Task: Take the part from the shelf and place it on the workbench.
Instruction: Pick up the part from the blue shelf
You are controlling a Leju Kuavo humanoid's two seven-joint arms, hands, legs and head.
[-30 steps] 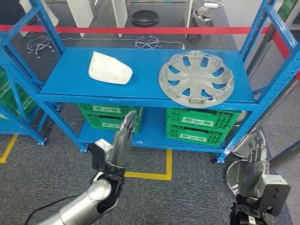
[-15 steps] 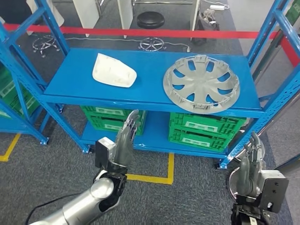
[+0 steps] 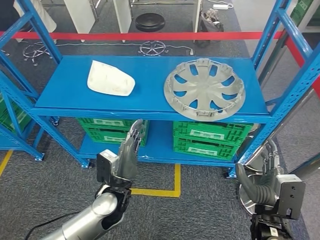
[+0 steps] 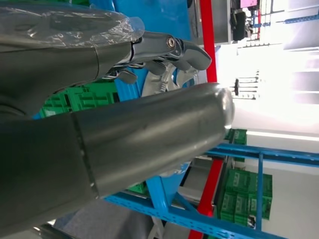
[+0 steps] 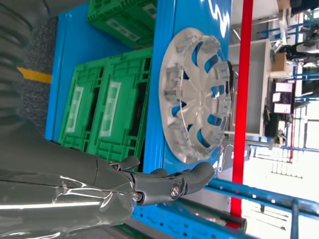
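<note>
On the top deck of the blue shelf (image 3: pixel 151 97) lie two candidate parts, neither touched: a silver hubcap (image 3: pixel 204 88) toward the right end and a white shell piece (image 3: pixel 110 79) toward the left, well apart. Task line doesn't say which is "the part". Workbench isn't visible in these frames.

Step in hand, as a judgement: approach / pre-grasp, nothing lifted yet. Left hand (image 3: pixel 128 152) is raised below the shelf's front edge, fingers extended and close together, holding nothing. Right hand (image 3: pixel 264 182) sits lower, off the shelf's right post, fingers loosely spread, also empty; right wrist view has its fingers (image 5: pixel 180 181) pointing toward the hubcap.

Next move likely calls for both arms to rise above deck level and reach in. If the hubcap is the target, a two-sided rim grip looks sensible.

Materials: hubcap is a round, shallow-dished moulding, matte silver with open slots and clip tabs round the rim, likely light and slightly flexible. White piece is smooth, glossy, rounded-triangular. Green ribbed crates (image 3: pixel 205 137) sit on the lower shelf; the floor is grey carpet.
</note>
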